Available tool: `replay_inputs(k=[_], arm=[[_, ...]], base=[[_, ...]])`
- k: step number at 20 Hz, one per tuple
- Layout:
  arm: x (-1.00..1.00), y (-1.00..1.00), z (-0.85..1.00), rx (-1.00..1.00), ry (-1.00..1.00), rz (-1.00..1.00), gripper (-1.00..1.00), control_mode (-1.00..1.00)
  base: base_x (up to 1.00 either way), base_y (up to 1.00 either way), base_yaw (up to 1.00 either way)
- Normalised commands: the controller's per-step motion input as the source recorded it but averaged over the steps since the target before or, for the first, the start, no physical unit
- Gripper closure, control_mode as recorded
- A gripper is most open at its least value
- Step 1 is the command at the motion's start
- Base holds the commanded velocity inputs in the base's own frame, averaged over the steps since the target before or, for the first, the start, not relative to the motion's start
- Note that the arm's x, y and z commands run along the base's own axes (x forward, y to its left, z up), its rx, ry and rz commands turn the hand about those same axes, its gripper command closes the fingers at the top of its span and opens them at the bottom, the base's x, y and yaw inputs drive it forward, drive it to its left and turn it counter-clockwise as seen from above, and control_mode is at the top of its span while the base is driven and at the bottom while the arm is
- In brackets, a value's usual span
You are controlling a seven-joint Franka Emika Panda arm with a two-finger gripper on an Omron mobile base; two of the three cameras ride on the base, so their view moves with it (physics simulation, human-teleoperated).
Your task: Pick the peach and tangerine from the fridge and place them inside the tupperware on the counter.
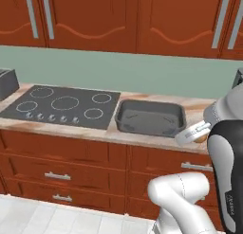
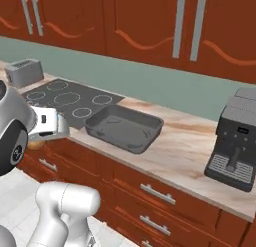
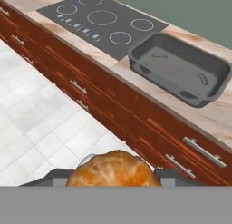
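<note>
While the fruit (image 3: 114,169) is sitting clamped in the end effector (image 3: 113,175), its lower half is being cut off at the bottom of the hand view, so peach or tangerine is hard to say; it is looking mottled orange. From the left base view, just a sliver of orange is peeking out by the end effector (image 1: 198,133), the arm hiding the rest. Fingers are closing tight on the fruit. End effector is hanging in front of the counter (image 2: 190,141), near the tupperware (image 1: 151,118), which is lying beside the cooktop (image 1: 61,105).
</note>
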Motion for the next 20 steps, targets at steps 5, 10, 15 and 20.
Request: replay_inputs(k=[5, 10, 15, 20], arm=[[0.0, 0.0, 0.0, 0.0, 0.0, 0.0, 1.0, 1.0], [0.0, 0.0, 0.0, 0.0, 0.0, 0.0, 1.0, 1.0], [0.03, 0.05, -0.13, -0.02, 0.0, -0.09, 1.0, -1.0], [0.16, -0.15, -0.63, -0.07, 0.0, -0.43, 1.0, -1.0]], base=[[0.86, 0.39, -0.54], [0.64, 0.63, -0.53], [0.14, 0.48, -0.4], [0.0, 0.0, 0.0]])
